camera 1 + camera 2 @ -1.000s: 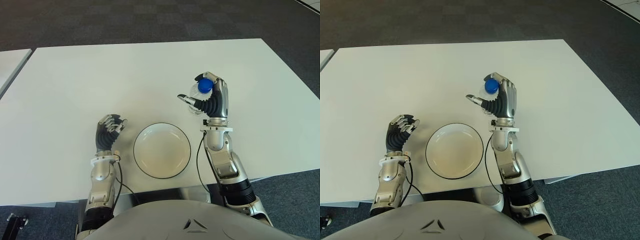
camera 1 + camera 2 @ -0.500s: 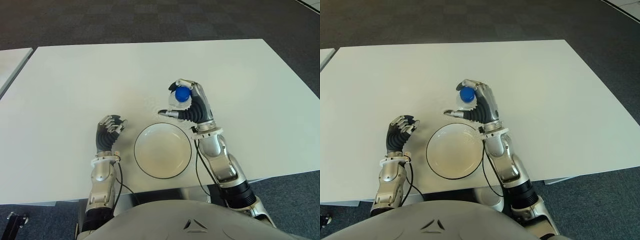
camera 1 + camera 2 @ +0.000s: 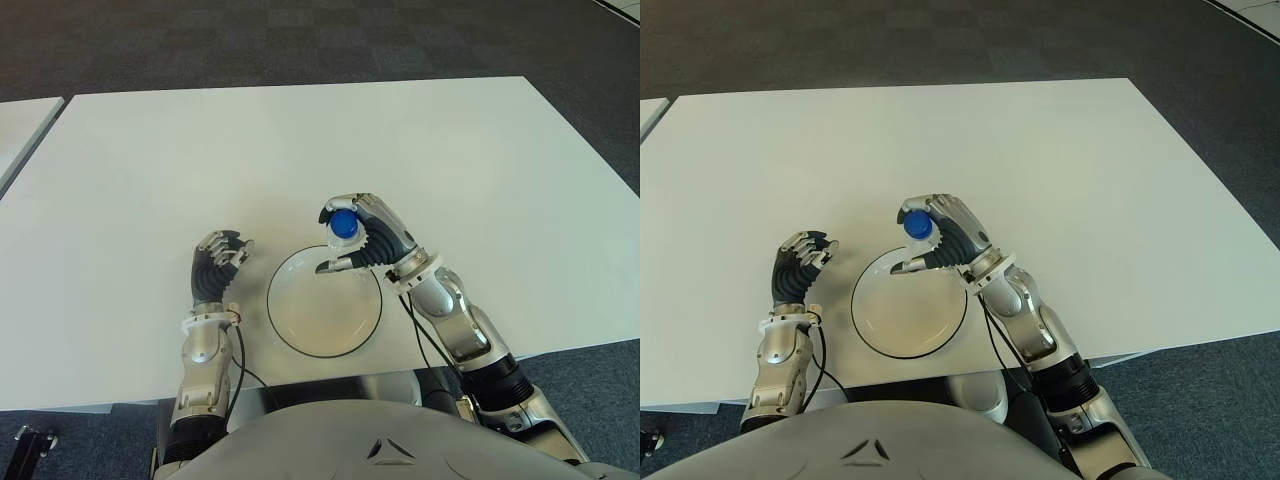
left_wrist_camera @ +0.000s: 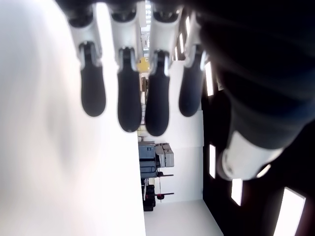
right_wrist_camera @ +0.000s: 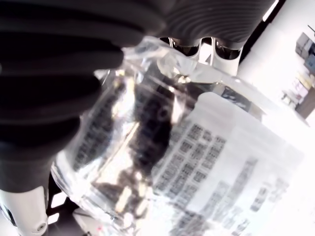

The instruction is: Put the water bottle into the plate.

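Right hand (image 3: 365, 238), fingers clamped around the clear plastic water bottle with blue cap (image 3: 344, 224), has carried it to the far rim of the black-rimmed white plate (image 3: 300, 330); release looks imminent. Left hand (image 3: 217, 262) stays curled, empty, left of the plate.

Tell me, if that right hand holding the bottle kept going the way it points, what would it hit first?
Probably nothing soon. The right hand, gripping the clear blue-capped water bottle, points left across the far rim of the round white black-edged plate; beyond lies bare white table. Height is unclear.
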### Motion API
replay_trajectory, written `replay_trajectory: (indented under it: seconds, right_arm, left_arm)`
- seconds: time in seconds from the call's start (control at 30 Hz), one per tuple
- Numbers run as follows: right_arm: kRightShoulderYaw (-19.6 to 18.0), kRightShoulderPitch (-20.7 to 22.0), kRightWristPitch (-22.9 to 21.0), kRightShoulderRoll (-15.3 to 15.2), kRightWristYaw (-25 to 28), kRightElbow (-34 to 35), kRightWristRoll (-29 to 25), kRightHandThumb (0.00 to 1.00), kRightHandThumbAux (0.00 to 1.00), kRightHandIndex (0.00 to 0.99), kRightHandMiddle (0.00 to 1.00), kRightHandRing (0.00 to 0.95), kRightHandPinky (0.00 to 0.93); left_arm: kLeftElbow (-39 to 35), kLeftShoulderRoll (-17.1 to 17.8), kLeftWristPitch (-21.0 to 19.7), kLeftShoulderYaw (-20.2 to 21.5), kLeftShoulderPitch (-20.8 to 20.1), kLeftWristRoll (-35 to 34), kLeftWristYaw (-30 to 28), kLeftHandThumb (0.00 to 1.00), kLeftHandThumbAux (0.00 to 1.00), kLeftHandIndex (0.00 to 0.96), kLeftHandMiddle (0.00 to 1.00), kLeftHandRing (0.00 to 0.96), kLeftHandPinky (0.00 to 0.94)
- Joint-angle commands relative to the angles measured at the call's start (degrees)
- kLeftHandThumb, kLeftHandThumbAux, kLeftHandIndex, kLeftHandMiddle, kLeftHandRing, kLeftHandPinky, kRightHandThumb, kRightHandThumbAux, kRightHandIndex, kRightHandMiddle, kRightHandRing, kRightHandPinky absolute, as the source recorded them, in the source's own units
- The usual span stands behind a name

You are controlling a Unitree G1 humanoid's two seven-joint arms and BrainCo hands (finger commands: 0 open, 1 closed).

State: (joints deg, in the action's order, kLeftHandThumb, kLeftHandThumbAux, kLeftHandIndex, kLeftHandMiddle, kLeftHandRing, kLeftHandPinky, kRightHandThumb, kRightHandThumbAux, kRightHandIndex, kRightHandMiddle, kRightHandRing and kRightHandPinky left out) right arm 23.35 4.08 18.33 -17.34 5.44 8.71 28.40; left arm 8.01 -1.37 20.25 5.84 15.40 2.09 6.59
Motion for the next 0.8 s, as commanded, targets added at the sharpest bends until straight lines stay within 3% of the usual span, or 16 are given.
replay_trajectory:
  seconds: [0.03,0.27,0.5,0.63,0.8]
  right_arm:
    - [2.0,0.8,-0.1,-0.5,3.9,-0.6,0.8,0.733,0.712,0.441,0.873,0.879,0.886]
    - [4.1,1.2,-4.0,-1.0,8.5,-1.7,5.1,0.731,0.713,0.440,0.875,0.886,0.896]
    - [5.5,1.9,-11.4,-1.7,15.9,0.3,8.2,0.731,0.714,0.440,0.875,0.891,0.899]
    - [7.0,2.9,-17.2,-2.9,22.8,2.4,11.4,0.728,0.714,0.440,0.870,0.884,0.888]
    - [8.0,3.6,-19.2,-3.7,26.1,3.8,14.3,0.721,0.715,0.438,0.859,0.875,0.874]
  left_arm:
    - [0.9,-0.2,-0.1,0.2,0.4,-0.2,0.3,0.707,0.708,0.432,0.526,0.513,0.502]
    - [1.2,-0.1,0.2,0.4,0.4,0.4,0.8,0.707,0.708,0.432,0.523,0.514,0.503]
    - [1.5,-0.1,1.3,0.5,0.4,0.7,1.0,0.707,0.709,0.432,0.525,0.522,0.513]
    - [0.9,0.0,0.6,0.6,0.5,0.7,1.1,0.706,0.709,0.432,0.525,0.519,0.511]
    - [0.6,0.0,-0.1,0.7,0.5,1.1,1.5,0.706,0.709,0.432,0.528,0.523,0.509]
